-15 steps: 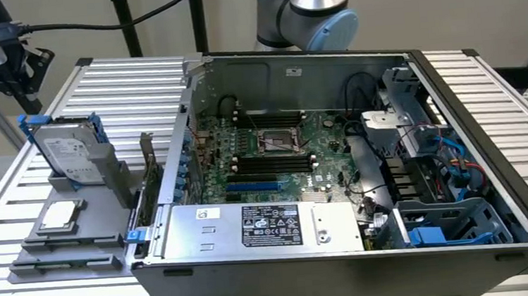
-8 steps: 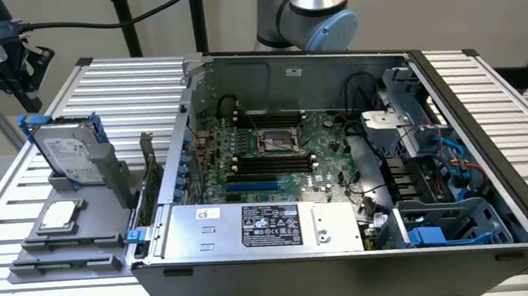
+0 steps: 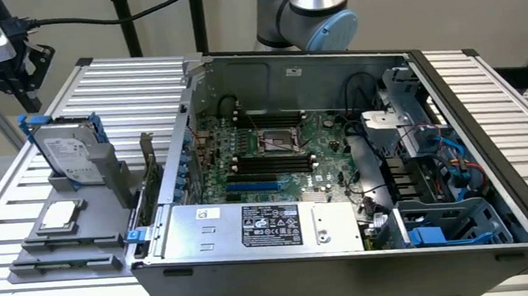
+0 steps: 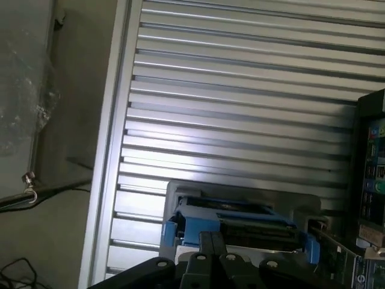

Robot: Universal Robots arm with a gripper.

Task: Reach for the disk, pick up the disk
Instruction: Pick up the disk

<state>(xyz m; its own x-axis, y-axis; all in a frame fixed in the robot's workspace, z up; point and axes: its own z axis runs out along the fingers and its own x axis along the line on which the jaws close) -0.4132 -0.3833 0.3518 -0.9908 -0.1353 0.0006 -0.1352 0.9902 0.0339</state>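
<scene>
In the exterior view you see the flat silver-grey disk (image 3: 64, 153), white-labelled and blue-framed. It stands on edge in a grey holder (image 3: 106, 176), below the black claw (image 3: 15, 83) and apart from it.

In the wrist view your claw (image 4: 210, 242) is fully closed and grips nothing. The disk (image 4: 240, 218) sits just beyond its tips, on the ribbed metal table (image 4: 240, 90).

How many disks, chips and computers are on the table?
disk: 1
chip: 1
computer: 1
Total: 3
</scene>
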